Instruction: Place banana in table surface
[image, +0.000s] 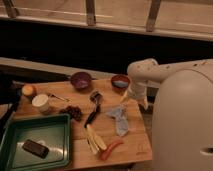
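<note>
The banana (95, 138) is pale yellow and lies on the wooden table surface (135, 142) near the front edge, between the green tray and the red pepper (111, 149). My gripper (126, 98) hangs at the end of the white arm (142, 72) over the table's right side, high above the table, behind and to the right of the blue cloth (119, 120). It is well apart from the banana, up and to its right. Nothing shows in the gripper.
A dark green tray (55, 125) holding a dark brown block (35, 148) sits at the front left. A black-handled brush (93, 109), dark grapes (75, 112), a white cup (41, 102), an orange fruit (29, 90), a purple bowl (81, 79) and a red bowl (120, 81) stand on the table. The robot's white body (182, 125) is at the right.
</note>
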